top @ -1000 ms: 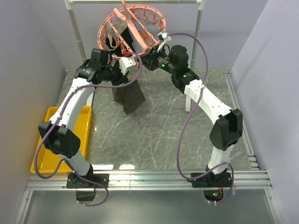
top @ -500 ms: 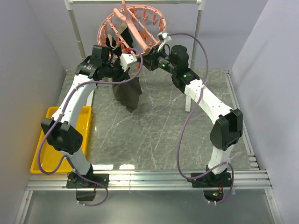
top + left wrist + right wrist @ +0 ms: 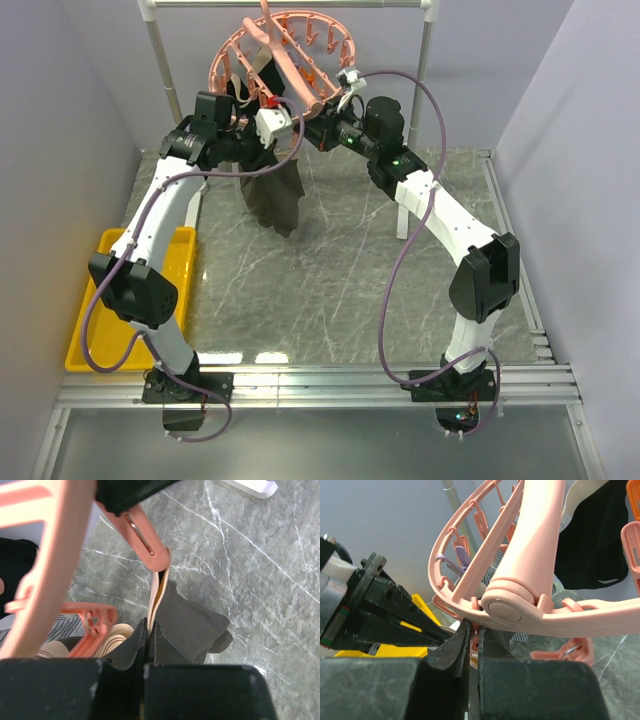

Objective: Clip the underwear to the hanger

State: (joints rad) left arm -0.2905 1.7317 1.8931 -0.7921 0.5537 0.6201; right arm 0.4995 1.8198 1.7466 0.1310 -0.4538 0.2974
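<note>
The salmon-pink hanger (image 3: 285,60) hangs from the rail at the back. The dark grey-brown underwear (image 3: 278,200) dangles below its near rim. My left gripper (image 3: 290,142) is shut on the tan waistband (image 3: 156,592), with the grey fabric (image 3: 192,625) drooping to the right. In the left wrist view the band's top edge touches the tip of a pink clip peg (image 3: 150,550). My right gripper (image 3: 322,128) is shut on a clip peg (image 3: 490,602) under the hanger's rim (image 3: 530,555). The left gripper's (image 3: 442,634) black fingers (image 3: 395,615) reach in from the left, close beside it.
A yellow bin (image 3: 130,300) sits at the table's left edge. The white rail (image 3: 290,3) and its posts (image 3: 165,70) frame the back. A black garment (image 3: 595,540) and a light patterned cloth (image 3: 65,627) hang on the hanger. A white rail foot (image 3: 255,486) stands on the marble.
My left gripper has risen slightly with the underwear, bringing the waistband up under the hanger's near rim. The right arm has stayed put.
</note>
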